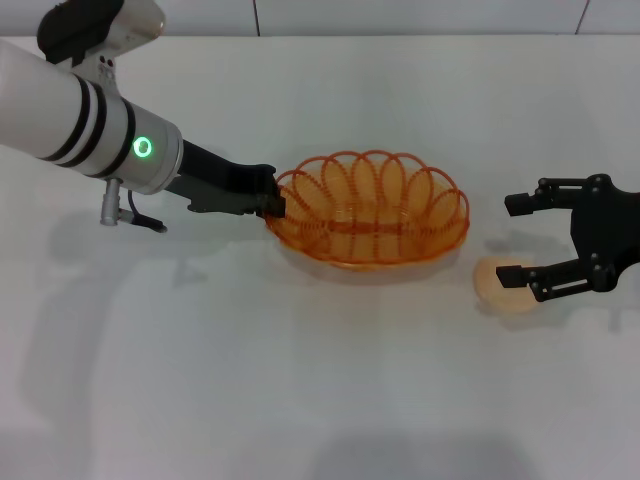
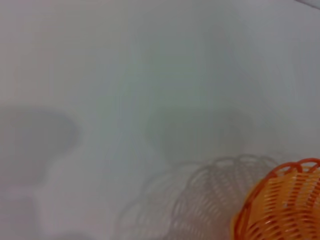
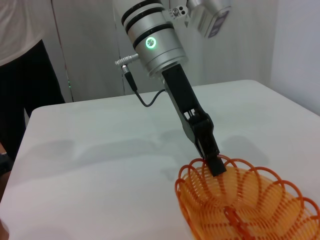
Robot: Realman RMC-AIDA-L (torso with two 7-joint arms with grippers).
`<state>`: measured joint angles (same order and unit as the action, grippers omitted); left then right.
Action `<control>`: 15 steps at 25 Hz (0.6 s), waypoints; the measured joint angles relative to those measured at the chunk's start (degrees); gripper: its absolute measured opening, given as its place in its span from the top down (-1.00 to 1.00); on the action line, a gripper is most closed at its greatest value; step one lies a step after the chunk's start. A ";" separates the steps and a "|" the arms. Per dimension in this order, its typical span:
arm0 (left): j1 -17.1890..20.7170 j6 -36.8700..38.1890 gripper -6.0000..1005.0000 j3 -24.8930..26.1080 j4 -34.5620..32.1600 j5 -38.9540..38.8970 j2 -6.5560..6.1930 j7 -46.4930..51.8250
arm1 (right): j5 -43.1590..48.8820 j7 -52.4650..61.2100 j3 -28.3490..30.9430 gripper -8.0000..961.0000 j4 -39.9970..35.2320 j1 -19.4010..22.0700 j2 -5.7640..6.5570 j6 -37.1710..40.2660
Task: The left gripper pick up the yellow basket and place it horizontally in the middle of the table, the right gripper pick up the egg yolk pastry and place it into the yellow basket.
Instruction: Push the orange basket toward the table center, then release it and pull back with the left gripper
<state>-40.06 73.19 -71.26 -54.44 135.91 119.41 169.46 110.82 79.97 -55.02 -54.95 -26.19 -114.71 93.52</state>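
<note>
The yellow basket stands lengthwise across the middle of the white table. My left gripper is shut on the basket's left rim. The right wrist view shows its fingers pinching the looped rim of the basket. The left wrist view shows only an edge of the basket and its shadow. The egg yolk pastry lies on the table just right of the basket. My right gripper is open above it, and its near finger overlaps the pastry in the head view.
The table's far edge meets a wall at the back. A person in dark trousers stands beyond the table's far corner in the right wrist view. A cable hangs from the left arm's wrist.
</note>
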 joint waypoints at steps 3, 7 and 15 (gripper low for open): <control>0.02 0.05 0.71 -0.17 -0.02 -0.15 -0.03 0.06 | 0.05 -0.12 0.00 -0.75 0.01 0.00 0.00 -0.04; 0.16 0.07 0.70 -0.53 -0.05 -0.18 -0.01 0.03 | 0.09 -0.17 0.00 -0.75 0.02 0.00 0.01 -0.03; 0.47 0.36 0.13 -1.05 -0.06 -0.21 -0.01 -0.15 | 0.16 -0.17 0.00 -0.74 0.11 0.28 0.05 0.01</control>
<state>-39.60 73.55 -72.31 -54.49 135.69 119.40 169.32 110.98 79.80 -55.01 -54.84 -25.90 -114.66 93.52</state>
